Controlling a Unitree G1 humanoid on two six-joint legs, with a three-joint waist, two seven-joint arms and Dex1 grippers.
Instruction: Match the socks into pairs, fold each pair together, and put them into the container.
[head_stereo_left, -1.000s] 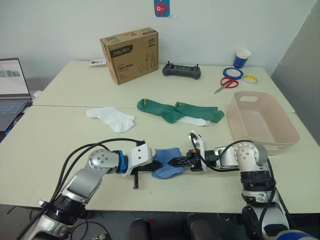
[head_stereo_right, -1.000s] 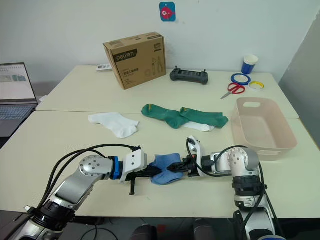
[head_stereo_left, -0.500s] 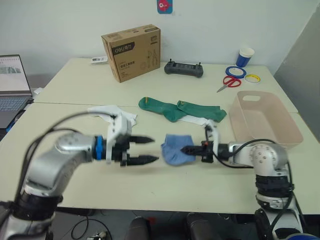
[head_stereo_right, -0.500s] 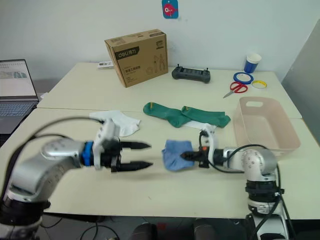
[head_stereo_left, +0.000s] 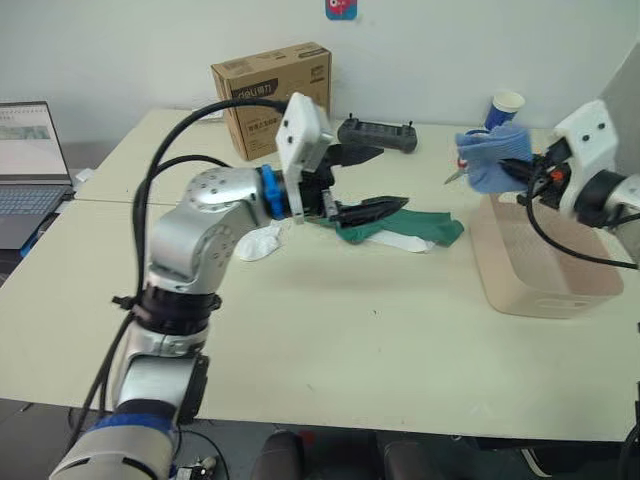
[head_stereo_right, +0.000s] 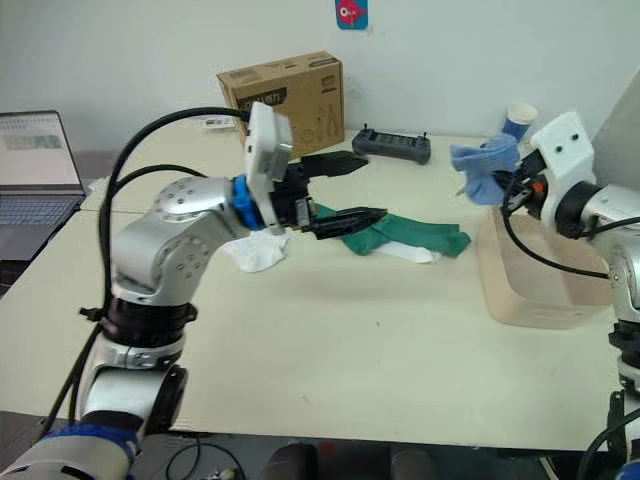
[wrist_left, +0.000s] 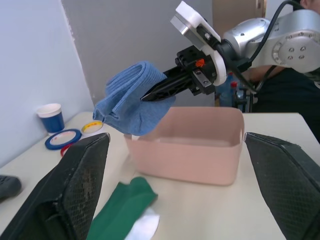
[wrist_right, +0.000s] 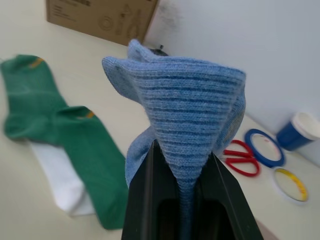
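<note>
The two light blue socks (head_stereo_left: 488, 160) hang folded together in the air, and my right gripper (head_stereo_left: 512, 168) is shut on them above the far left corner of the pale pink container (head_stereo_left: 545, 275). My left gripper (head_stereo_left: 395, 177) is raised over the table's middle, open with nothing between its fingers. In front of it lie two dark green socks (head_stereo_left: 400, 225) overlapping on the table, with a white sock (head_stereo_left: 405, 242) under them. Another white sock (head_stereo_left: 262, 240) lies partly behind my left arm. The left wrist view looks at the blue socks (wrist_left: 132, 100) and the container (wrist_left: 185, 160).
A brown cardboard box (head_stereo_left: 270, 95) and a black controller (head_stereo_left: 385, 135) stand at the back. A laptop (head_stereo_left: 25, 160) is at the far left. A blue cup (head_stereo_left: 507, 105), tape rings (wrist_left: 62, 139) and red scissors (wrist_right: 245, 162) lie behind the container.
My left gripper let go of the blue socks, opened wide and rose away over the table. My right gripper lifted the blue socks up and right, to above the container's edge.
</note>
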